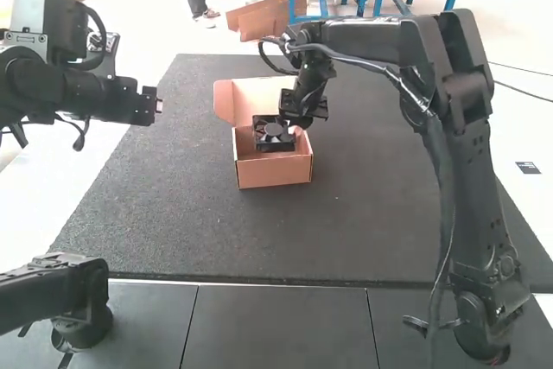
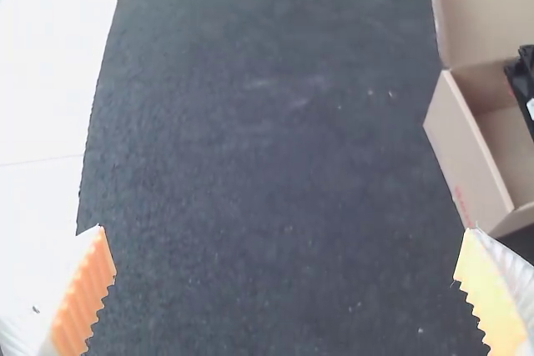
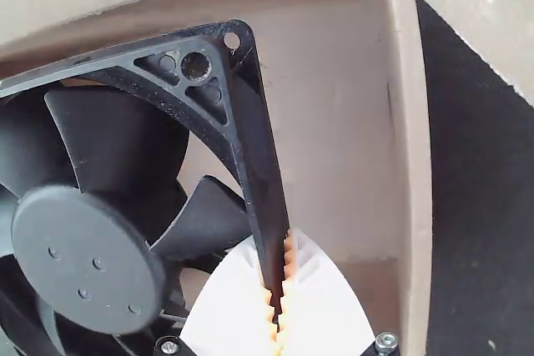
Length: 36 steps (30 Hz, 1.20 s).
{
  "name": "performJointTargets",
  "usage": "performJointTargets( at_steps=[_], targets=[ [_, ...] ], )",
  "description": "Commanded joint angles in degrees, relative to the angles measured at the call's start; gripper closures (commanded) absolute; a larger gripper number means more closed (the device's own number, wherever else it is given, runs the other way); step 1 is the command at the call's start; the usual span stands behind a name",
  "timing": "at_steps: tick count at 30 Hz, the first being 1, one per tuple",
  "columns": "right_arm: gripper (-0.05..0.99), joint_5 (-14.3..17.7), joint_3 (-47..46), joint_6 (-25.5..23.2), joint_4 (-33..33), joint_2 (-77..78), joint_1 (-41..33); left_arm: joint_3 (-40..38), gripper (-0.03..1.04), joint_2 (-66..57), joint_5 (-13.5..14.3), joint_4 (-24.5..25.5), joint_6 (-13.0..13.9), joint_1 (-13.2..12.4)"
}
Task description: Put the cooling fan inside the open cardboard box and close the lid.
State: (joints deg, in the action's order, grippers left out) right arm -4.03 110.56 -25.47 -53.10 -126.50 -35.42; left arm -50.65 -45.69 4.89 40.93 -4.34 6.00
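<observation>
**Fan, orientation.** The cooling fan (image 1: 273,134) is held over the open top of the cardboard box (image 1: 271,168). It lies close to flat, with the round hub and blades facing upward and slightly toward the camera. The frame is square, so no long axis can be given. In the right wrist view a frame corner with a mounting hole (image 3: 231,41) is turned toward an inner wall of the box (image 3: 334,147). Whether the fan (image 3: 100,231) touches the box floor cannot be told.

**Fan and right gripper.** The right gripper (image 1: 300,117) is lowered from above and behind, at the fan's far right edge. One side bar of the frame is clamped between its white ribbed fingers (image 3: 321,298), the orange pads pressed against it. The rest of the fan extends away from the gripper (image 3: 278,310) across the box opening.

**Box.** The box stands on the black mat (image 1: 164,196). Its lid (image 1: 249,98) is raised behind the opening and is not closed.

**Left gripper.** The left gripper (image 1: 152,103) is held above the mat's left edge, well apart from the box. Its fingers (image 2: 83,289) are spread wide with nothing between them.

**Writing.** A small dark label (image 1: 528,167) lies on the white surface right of the mat. Its print is too small to read.
</observation>
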Motion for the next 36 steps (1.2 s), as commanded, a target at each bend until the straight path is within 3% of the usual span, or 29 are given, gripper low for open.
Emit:
performJointTargets(
  at_steps=[1, 5, 7, 14, 17, 20, 24, 27, 31, 33, 36],
  targets=[
    [0.94, -0.01, 2.02, 1.04, 0.10, -0.15, -0.62, 0.56, 0.04, 0.78, -0.23, -0.76, -0.50, -0.02],
    [0.94, -0.10, 2.11, 1.04, 0.02, -1.74, -0.79, 0.82, 0.04, 0.78, -0.23, -1.02, -0.50, 0.06],
    [0.93, -1.59, 2.46, 0.78, 0.10, -2.79, -0.35, 0.82, 0.04, 0.78, -0.23, -1.02, -0.50, 0.06],
    [0.52, -4.67, 4.13, 1.57, 0.89, -3.41, 0.26, 0.91, 0.04, 0.78, -0.23, -2.34, -0.41, -0.02],
    [0.16, -8.36, 4.13, 2.10, 0.89, -1.65, 0.26, 1.96, 0.04, 0.43, -0.23, -4.28, -0.41, 0.15],
    [0.08, -12.84, 4.13, 2.62, 0.98, 1.16, 1.14, 3.46, 0.04, -0.19, -0.23, -6.65, -0.41, 0.33],
    [0.04, -13.90, 4.05, 4.38, 1.95, 5.91, 2.72, 3.90, 0.04, -2.56, -0.23, -8.58, -0.41, 0.42],
    [0.04, -11.00, 3.96, 8.25, 1.77, 9.87, 3.78, 3.90, 0.04, -4.76, -0.23, -10.34, -0.41, 0.33],
    [0.03, -0.45, 2.64, 17.04, 0.89, 14.17, 5.36, 3.72, 0.04, -8.01, -0.23, -13.33, -0.41, 0.33],
    [0.03, 3.07, 0.71, 20.11, 2.21, 16.02, 6.42, 3.63, 0.04, -9.77, -0.23, -14.82, -0.50, 0.42],
    [0.03, 4.47, -1.67, 22.93, 4.32, 17.42, 8.17, 3.54, 0.04, -12.23, -0.14, -17.37, -0.50, 0.42]
  ],
)
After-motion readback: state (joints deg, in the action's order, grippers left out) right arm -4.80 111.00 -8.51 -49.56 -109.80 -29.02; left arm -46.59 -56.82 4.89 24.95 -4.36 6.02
